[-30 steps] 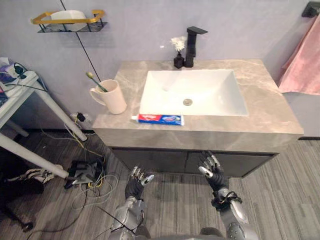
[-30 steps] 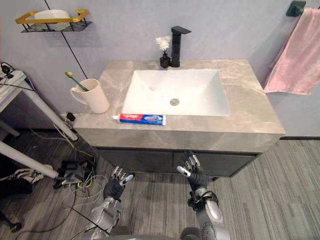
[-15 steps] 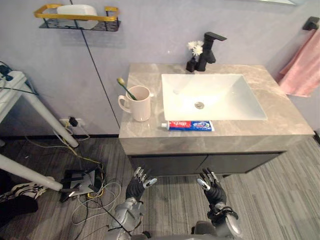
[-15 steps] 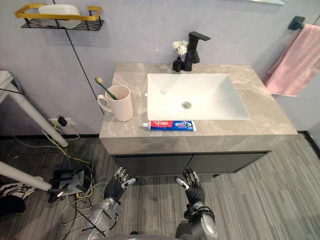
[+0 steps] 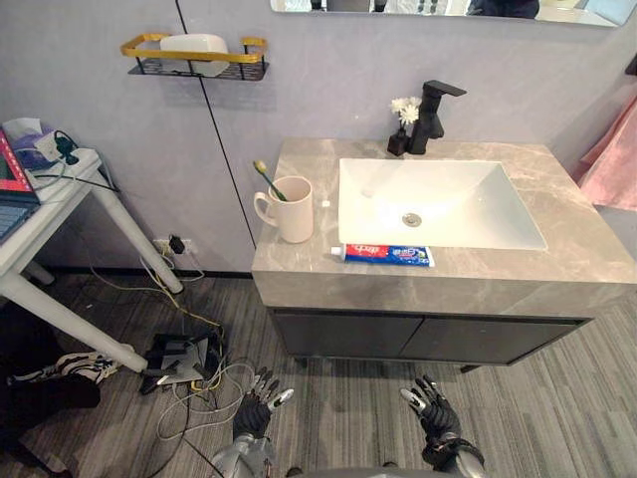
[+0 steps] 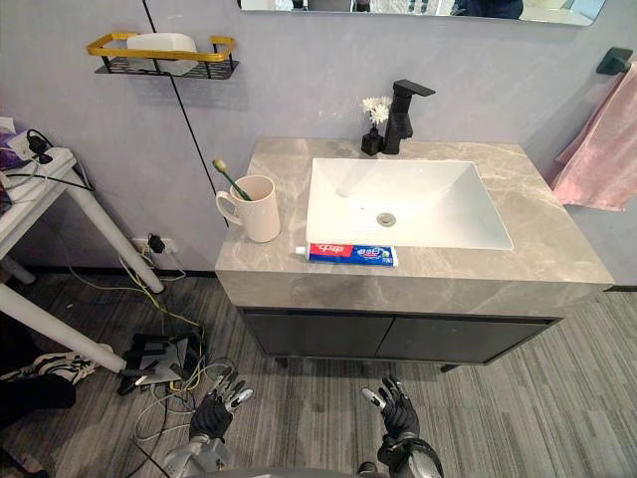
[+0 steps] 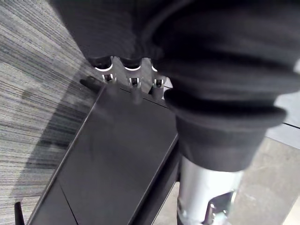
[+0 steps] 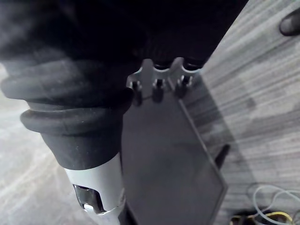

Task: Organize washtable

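A grey marble washtable (image 5: 582, 257) holds a white sink (image 5: 438, 199) with a black faucet (image 5: 431, 115). On its left part stands a beige mug (image 5: 294, 209) with a toothbrush (image 5: 265, 177) in it. A red and blue toothpaste tube (image 5: 388, 255) lies flat along the front edge, before the sink. A small black vase with white flowers (image 5: 400, 131) sits by the faucet. My left hand (image 5: 255, 406) and right hand (image 5: 434, 410) hang low over the floor in front of the cabinet, both open with fingers spread, holding nothing.
A wire shelf with a yellow rail (image 5: 194, 58) hangs on the wall at upper left, with a white dish in it. A pink towel (image 5: 611, 169) hangs at the right. A white table (image 5: 45, 214) stands at the left, with cables and a power strip (image 5: 179, 356) on the floor.
The camera has pulled back and shifted, so the washtable sits further right and the mirror edge shows. Both hands show lower and smaller. Nothing on the washtable has moved.
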Controlling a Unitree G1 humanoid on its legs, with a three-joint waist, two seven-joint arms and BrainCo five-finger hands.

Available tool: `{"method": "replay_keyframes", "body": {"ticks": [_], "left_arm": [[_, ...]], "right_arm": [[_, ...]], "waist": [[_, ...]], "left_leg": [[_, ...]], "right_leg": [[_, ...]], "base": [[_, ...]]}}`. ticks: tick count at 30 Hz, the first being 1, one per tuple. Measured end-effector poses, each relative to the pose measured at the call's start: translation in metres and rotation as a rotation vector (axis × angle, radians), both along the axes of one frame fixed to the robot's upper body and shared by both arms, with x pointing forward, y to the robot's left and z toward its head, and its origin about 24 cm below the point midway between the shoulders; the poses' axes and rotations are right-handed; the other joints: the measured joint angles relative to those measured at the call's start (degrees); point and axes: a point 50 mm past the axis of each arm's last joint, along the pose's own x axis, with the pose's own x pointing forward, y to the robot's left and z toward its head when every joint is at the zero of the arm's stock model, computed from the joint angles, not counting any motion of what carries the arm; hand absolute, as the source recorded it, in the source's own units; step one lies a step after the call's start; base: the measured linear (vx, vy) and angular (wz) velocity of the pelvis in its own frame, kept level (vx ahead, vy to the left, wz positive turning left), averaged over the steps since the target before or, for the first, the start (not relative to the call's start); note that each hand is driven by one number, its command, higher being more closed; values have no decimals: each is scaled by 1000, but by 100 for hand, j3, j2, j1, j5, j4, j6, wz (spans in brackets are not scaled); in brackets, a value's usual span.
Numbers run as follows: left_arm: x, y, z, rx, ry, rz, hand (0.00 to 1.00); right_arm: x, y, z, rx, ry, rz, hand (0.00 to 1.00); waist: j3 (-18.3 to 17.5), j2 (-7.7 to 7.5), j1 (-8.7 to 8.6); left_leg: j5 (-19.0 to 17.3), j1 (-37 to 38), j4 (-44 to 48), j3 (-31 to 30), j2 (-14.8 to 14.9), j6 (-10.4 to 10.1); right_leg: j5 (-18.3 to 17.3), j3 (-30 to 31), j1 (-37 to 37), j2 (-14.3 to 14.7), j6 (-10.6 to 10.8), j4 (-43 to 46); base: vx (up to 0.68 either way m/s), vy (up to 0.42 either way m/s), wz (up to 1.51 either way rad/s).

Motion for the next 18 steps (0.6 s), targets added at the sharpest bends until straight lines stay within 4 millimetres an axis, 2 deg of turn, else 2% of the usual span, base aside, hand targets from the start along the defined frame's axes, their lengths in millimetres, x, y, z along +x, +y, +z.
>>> {"method": "replay_keyframes", "body": {"ticks": [6,9,11,12,14,15,17,18], "left_arm": [[9,3,3,8,-24,11,0],[20,8,9,22,-59,37,0],[28,17,19,42,-109,79,0],[30,19,22,46,-124,89,0],[36,23,27,59,-150,108,0],[36,23,27,59,-151,108,0],[36,23,27,60,-152,107,0],[36,23,27,59,-152,106,0]], "right_arm": [[-2,-14,0,-12,3,-80,0],[-2,-43,8,-40,-25,-242,0],[-1,-87,29,-113,-117,-450,0],[-2,-101,37,-139,-147,-511,0],[-11,-150,70,-286,-259,-689,0],[-13,-161,79,-324,-287,-723,0],[-18,-195,117,-461,-404,-817,0],[-19,-202,126,-493,-427,-830,0]], "waist": [[13,0,14],[76,9,21],[144,5,5],[164,-5,6],[185,-16,13],[208,-54,11],[230,-58,-2],[231,-56,-8]], "left_leg": [[4,-59,13,-80,-2,1],[2,-129,92,-146,0,-1],[-6,-179,161,-154,17,-6],[-11,-185,174,-153,22,-7],[-50,-200,225,-115,45,-20],[-68,-198,235,-89,53,-33],[-129,-210,241,-4,86,-75],[-131,-209,239,2,89,-76]], "right_leg": [[6,-125,-7,-4,-5,-10],[6,-176,2,-16,-5,-12],[7,-181,-1,-15,-7,-5],[7,-181,-1,-16,-8,-1],[8,-164,-1,-21,-9,3],[8,-145,-1,-21,-10,4],[6,-63,-16,0,-12,6],[5,-54,-20,4,-13,5]], "base": [[-2,-3,7],[-15,-17,14],[-37,-21,5],[-41,-19,3],[-37,-11,-4],[-40,-7,-15],[-45,-11,-19],[-20,-17,-12]]}}
